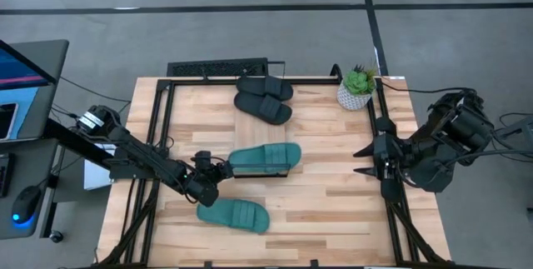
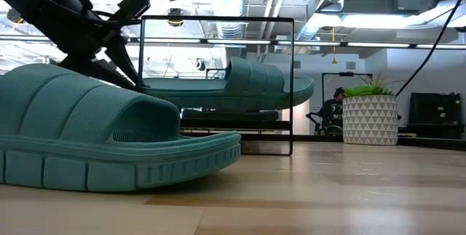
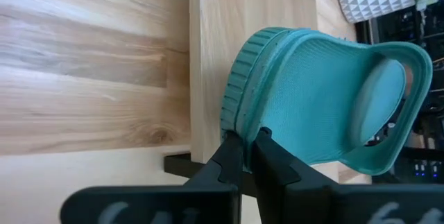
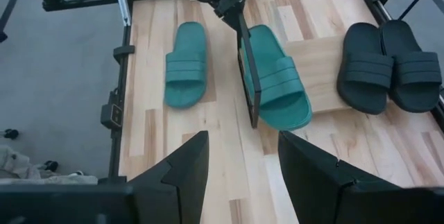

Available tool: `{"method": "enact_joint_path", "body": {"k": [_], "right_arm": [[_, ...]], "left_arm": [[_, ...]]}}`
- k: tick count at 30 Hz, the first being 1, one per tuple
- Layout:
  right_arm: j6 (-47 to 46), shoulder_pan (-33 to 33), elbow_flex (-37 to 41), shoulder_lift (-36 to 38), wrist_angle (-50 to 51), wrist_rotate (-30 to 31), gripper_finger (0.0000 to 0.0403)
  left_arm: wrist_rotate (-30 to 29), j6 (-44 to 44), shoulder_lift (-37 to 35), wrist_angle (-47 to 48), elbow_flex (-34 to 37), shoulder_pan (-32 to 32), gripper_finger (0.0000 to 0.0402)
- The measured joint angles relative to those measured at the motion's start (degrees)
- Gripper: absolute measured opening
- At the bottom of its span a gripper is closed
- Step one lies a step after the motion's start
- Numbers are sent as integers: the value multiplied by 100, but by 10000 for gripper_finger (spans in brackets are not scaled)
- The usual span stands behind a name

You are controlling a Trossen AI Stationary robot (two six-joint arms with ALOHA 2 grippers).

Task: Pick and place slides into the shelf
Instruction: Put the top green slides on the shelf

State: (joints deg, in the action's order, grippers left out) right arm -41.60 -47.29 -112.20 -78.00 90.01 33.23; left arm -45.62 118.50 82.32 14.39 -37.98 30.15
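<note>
The left gripper [image 1: 218, 171] is in the lower middle of the high view, and its fingers are closed thin on the heel edge of 1 teal slide [image 1: 265, 159]. In the left wrist view the 2 fingertips [image 3: 232, 156] pinch only the ribbed rim of the sole, so the hold is small. This slide lies across the shelf [image 4: 316, 64], the small light-wood plank in the center of the table. In the low view it is at the height of the plank, but I cannot tell if it rests fully there or is partly carried.

The second teal slide [image 1: 234, 215] lies on the table near the bottom of the high view, just below the left gripper. The 2 black slides [image 1: 264, 98] lie side by side at the upper middle, beside the far end of the shelf. The right gripper [image 1: 367, 160] waits at the right side of the table with its fingers apart and empty, near a potted plant [image 1: 356, 87].

The risk I see: the pinch is at 1 end only, so the soft slide can bend or turn. If the fingers open while it overhangs the plank edge, it may tip off. A pull backward could also drag the slide off.
</note>
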Motion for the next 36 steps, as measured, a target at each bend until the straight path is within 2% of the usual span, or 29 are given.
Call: {"method": "enact_joint_path", "body": {"k": [14, 20, 28, 36], "right_arm": [[-2, 4, 0, 0, 0, -2, 166], [-2, 7, 0, 0, 0, -2, 166], [-42, 7, 0, 0, 0, 0, 166], [-46, 8, 0, 0, -1, 0, 166]], "left_arm": [[488, -372, -3, 148, 0, -26, 0], [513, -600, -6, 155, 0, -48, 1], [600, -859, -4, 132, 0, -59, 37], [598, -999, -4, 146, 0, -59, 56]]}}
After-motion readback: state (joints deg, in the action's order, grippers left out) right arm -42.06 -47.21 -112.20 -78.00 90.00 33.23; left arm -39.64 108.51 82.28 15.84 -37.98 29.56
